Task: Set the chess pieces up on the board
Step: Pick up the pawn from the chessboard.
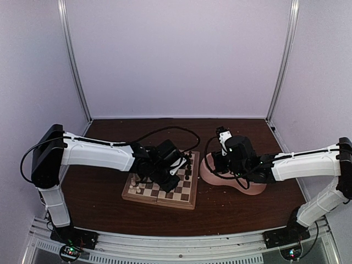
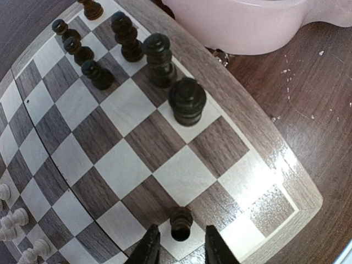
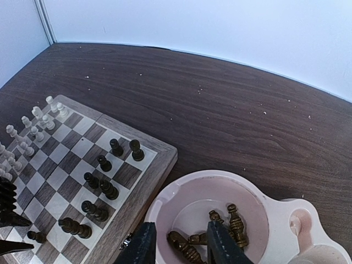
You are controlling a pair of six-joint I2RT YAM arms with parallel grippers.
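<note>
The board (image 1: 184, 201) lies at mid-table, its rim (image 2: 242, 104) showing in the left wrist view. Dark chess pieces (image 2: 187, 102) stand in two short rows near its right edge, cream ones (image 2: 14, 220) at the opposite side. My left gripper (image 2: 182, 250) is open around a dark pawn (image 2: 181, 223) that stands upright on a light square near the board's corner, with a gap on each side. My right gripper (image 3: 181, 245) hangs open over the pink bowl (image 3: 165, 192), above several dark pieces (image 3: 236, 223) lying in it.
The pink double bowl (image 1: 242, 187) sits right beside the board's right edge (image 3: 141, 193). Dark wooden tabletop (image 3: 220, 110) extends behind both. White walls and metal posts enclose the back and sides.
</note>
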